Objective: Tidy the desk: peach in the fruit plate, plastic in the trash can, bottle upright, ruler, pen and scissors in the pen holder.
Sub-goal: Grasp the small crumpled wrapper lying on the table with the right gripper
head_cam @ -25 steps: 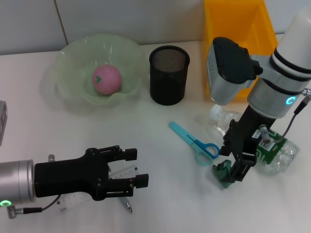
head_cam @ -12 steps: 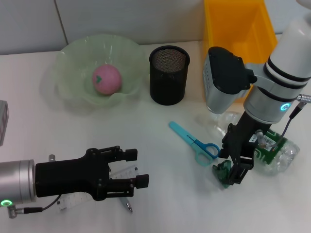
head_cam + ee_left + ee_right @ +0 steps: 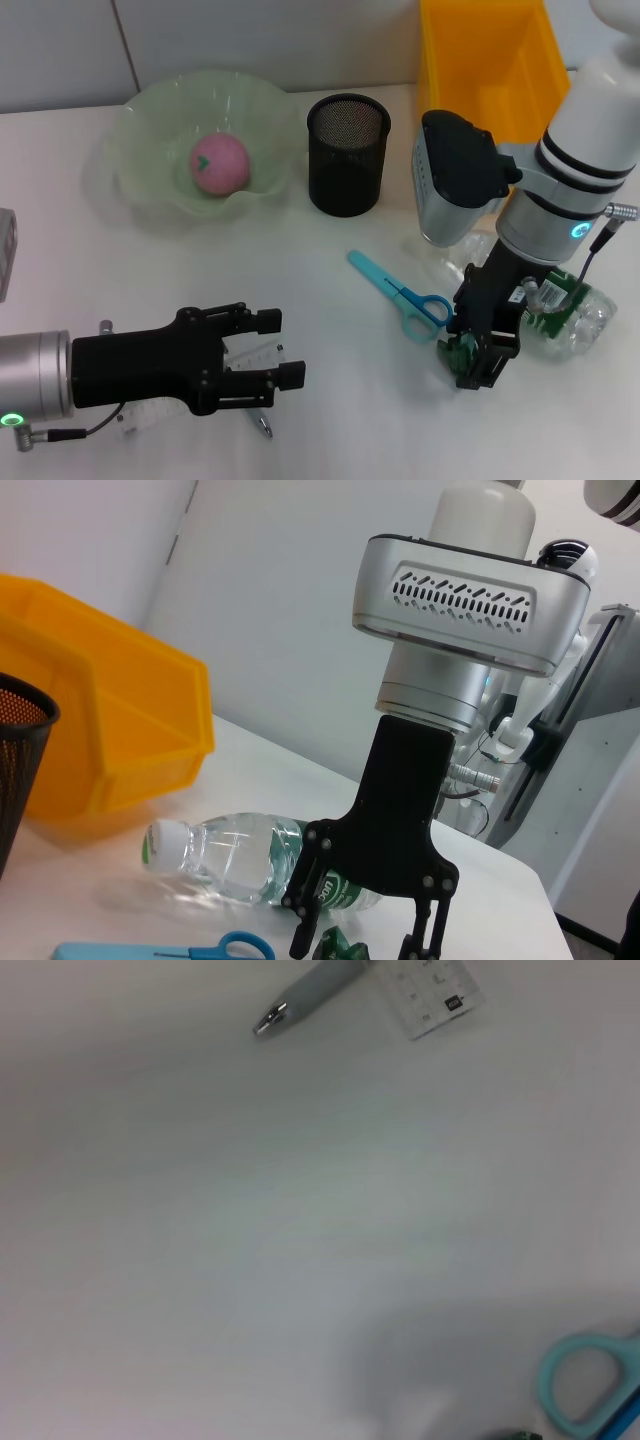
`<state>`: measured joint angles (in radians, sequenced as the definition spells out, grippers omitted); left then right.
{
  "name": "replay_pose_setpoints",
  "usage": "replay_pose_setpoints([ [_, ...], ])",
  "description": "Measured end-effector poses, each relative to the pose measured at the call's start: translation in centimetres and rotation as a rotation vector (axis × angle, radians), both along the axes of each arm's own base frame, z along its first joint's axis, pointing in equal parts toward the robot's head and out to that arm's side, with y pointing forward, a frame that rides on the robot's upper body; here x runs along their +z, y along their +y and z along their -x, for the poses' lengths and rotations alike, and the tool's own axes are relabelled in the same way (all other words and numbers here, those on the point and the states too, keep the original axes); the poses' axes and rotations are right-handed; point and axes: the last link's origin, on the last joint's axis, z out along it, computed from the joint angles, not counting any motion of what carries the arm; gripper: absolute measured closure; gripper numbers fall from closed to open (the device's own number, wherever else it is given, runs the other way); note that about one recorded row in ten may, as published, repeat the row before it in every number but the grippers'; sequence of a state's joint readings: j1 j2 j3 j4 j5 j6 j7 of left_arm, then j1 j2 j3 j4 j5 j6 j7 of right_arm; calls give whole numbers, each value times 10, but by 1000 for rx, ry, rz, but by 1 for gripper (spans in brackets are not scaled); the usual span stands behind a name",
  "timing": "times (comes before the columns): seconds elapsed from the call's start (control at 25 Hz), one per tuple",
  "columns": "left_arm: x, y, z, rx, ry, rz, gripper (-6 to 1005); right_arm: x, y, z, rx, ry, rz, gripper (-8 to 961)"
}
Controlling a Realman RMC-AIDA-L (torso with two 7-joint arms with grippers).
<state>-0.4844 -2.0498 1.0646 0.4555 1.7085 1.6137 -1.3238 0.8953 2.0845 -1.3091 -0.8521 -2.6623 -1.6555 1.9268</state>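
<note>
The pink peach (image 3: 218, 165) lies in the pale green fruit plate (image 3: 150, 120). A crumpled green plastic piece (image 3: 459, 352) lies on the table between the open fingers of my right gripper (image 3: 480, 355), which points down at it; the left wrist view shows that right gripper (image 3: 365, 935) straddling the plastic (image 3: 340, 946). The clear bottle (image 3: 568, 315) lies on its side just behind. Blue scissors (image 3: 400, 295) lie left of it. My left gripper (image 3: 280, 347) hovers open at front left over the clear ruler (image 3: 252, 354) and the pen (image 3: 263, 425). The black mesh pen holder (image 3: 347, 155) stands at the back.
The yellow trash can (image 3: 490, 60) stands at the back right, behind my right arm. A grey object (image 3: 5, 250) shows at the left edge. The bottle (image 3: 230, 855) lies in front of the yellow bin (image 3: 90, 740) in the left wrist view.
My right gripper has shifted slightly left and lower around the green plastic. The left arm and the other objects have not moved.
</note>
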Motion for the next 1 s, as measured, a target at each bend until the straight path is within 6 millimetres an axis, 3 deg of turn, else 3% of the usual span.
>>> replay_pose_setpoints([
  [0.56, 0, -1, 2, 3, 4, 3, 195, -2, -1, -1, -7, 5, 5, 244],
  [0.76, 0, -2, 1, 2, 1, 5, 195, -2, -1, -2, -10, 5, 6, 386],
  [1.0, 0, -2, 1, 1, 0, 6, 195, -2, -1, -2, -10, 5, 6, 398],
])
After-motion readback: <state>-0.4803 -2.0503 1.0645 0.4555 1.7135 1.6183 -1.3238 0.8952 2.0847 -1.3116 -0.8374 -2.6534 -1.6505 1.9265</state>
